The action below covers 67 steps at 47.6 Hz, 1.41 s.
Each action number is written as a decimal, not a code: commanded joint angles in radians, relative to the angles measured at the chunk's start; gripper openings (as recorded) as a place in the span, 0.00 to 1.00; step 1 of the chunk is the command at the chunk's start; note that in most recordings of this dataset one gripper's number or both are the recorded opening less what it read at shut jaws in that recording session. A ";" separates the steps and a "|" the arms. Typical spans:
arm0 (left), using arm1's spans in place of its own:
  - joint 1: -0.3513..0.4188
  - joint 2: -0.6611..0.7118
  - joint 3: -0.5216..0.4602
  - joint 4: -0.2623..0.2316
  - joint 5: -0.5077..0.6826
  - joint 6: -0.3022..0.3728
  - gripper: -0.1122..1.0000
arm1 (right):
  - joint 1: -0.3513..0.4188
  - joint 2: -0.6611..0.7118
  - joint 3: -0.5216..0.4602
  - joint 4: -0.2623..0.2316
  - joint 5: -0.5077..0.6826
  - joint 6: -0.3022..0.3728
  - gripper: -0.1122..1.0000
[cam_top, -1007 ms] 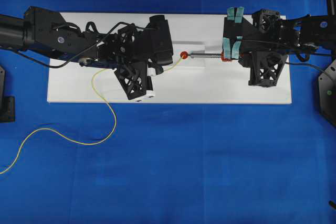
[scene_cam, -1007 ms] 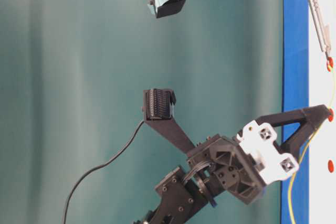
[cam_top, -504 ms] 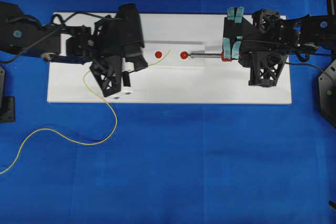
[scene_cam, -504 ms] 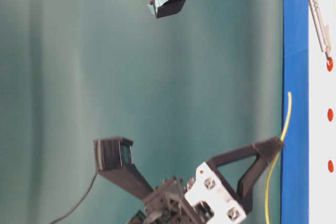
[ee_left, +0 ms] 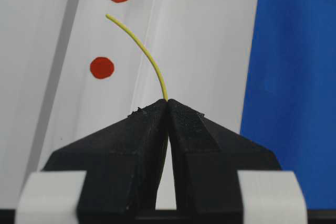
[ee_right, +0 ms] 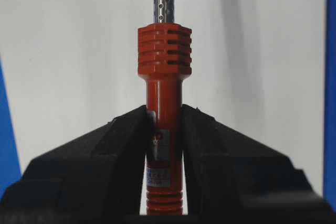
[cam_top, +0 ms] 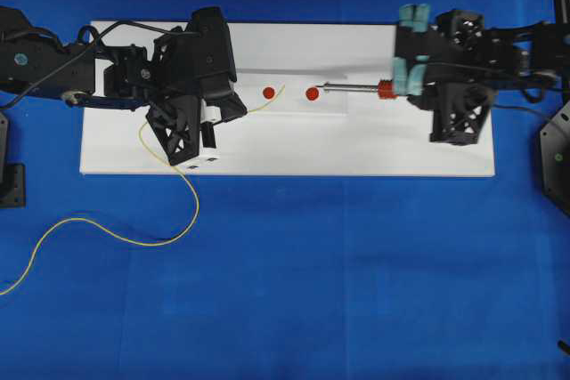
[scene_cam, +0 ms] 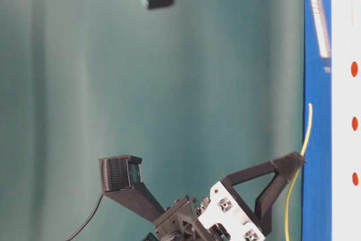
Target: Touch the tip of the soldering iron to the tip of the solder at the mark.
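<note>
- Since half a second ago, the right gripper [cam_top: 411, 88] has risen a little, and the soldering iron [cam_top: 361, 88] went with it; its silver tip is still just right of the right red mark [cam_top: 312, 93].
- Left gripper [ee_left: 167, 103] stays almost in place, at the left part of the board.
- Its jaws are pressed together on the solder [ee_left: 139, 48], which curves out in front of them.
- From the overhead view, the solder tip is between the two red marks, just right of the left red mark [cam_top: 268, 92], and appears raised above the board.
- Right gripper pinches the red body of the iron below the ribbed collar [ee_right: 164, 50].
</note>
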 commanded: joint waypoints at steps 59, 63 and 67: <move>-0.431 -0.049 0.054 -0.005 -0.078 -0.176 0.11 | 0.482 -0.179 0.133 0.049 -0.285 0.236 0.16; -0.485 -0.037 0.064 -0.005 -0.109 -0.178 0.11 | 0.525 -0.124 0.130 0.051 -0.336 0.244 0.16; -0.543 -0.014 0.081 -0.005 -0.160 -0.176 0.11 | 0.560 -0.049 0.124 0.051 -0.396 0.255 0.16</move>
